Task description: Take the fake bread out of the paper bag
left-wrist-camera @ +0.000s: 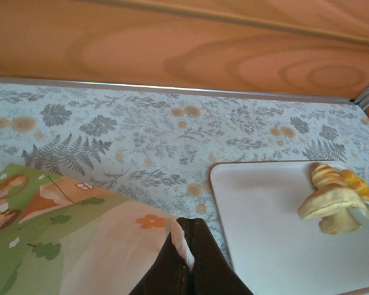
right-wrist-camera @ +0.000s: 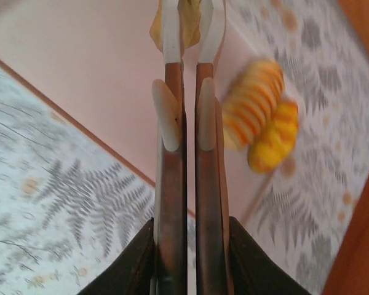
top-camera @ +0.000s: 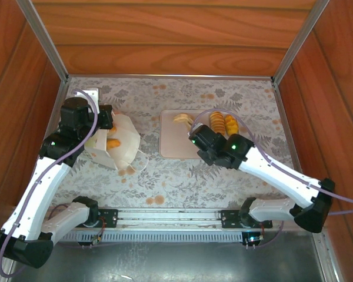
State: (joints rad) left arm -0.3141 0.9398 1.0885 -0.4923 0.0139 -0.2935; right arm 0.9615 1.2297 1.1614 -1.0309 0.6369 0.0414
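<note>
Wood-panel walls (top-camera: pixel 165 35) on three sides; metal posts (top-camera: pixel 44 38) in the back corners. Table under grey-and-orange floral cloth (top-camera: pixel 165 182). Metal rail (top-camera: pixel 165 218) along near edge. Even, soft light.

Table (top-camera: pixel 182 182) is covered in a grey leafy floral cloth with little orange blooms. Sitting right on it: the paper bag (top-camera: pixel 125 141) at middle left and a flat pinkish tray (top-camera: pixel 176 144) around centre, with a gap of cloth between them.
</note>
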